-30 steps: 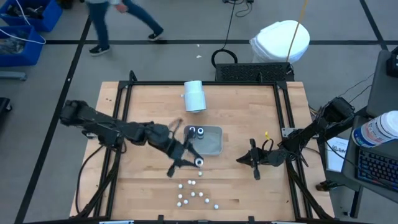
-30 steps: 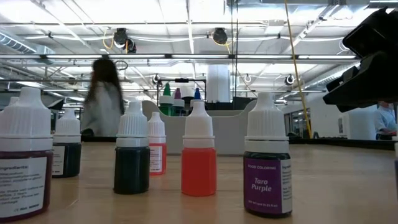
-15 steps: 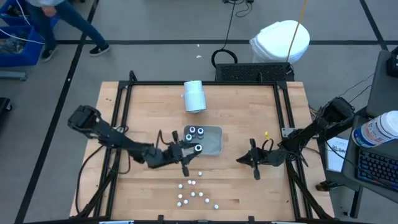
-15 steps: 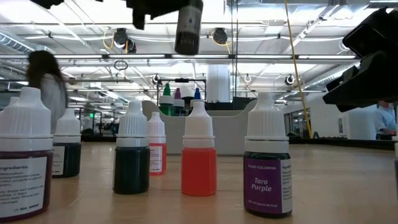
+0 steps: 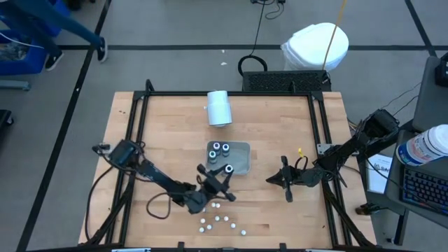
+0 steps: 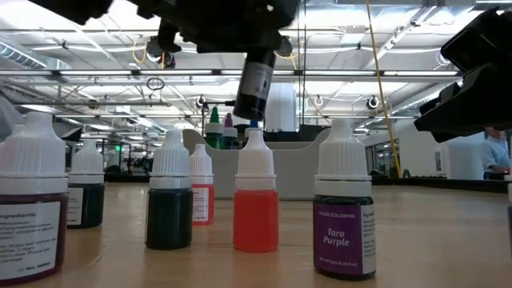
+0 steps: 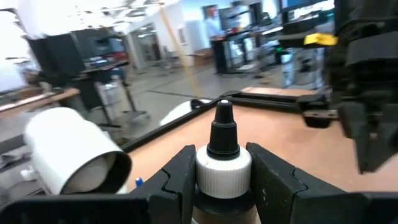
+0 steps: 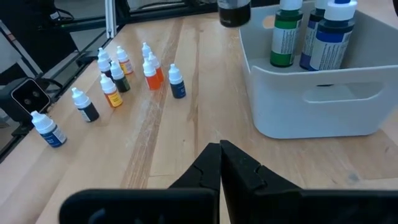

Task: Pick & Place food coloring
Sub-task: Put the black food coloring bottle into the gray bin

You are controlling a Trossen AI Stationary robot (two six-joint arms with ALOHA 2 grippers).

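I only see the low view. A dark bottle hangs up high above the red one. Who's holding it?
Observer: The left gripper holds that bottle. The left wrist view shows its jaws clamped on the white collar.
Operator: Is it over the tray?
Observer: From the high view, it looks to be just over the near edge of the grey tray.
Operator: Where's the other arm?
Observer: The right gripper waits to the right of the tray, jaws shut.
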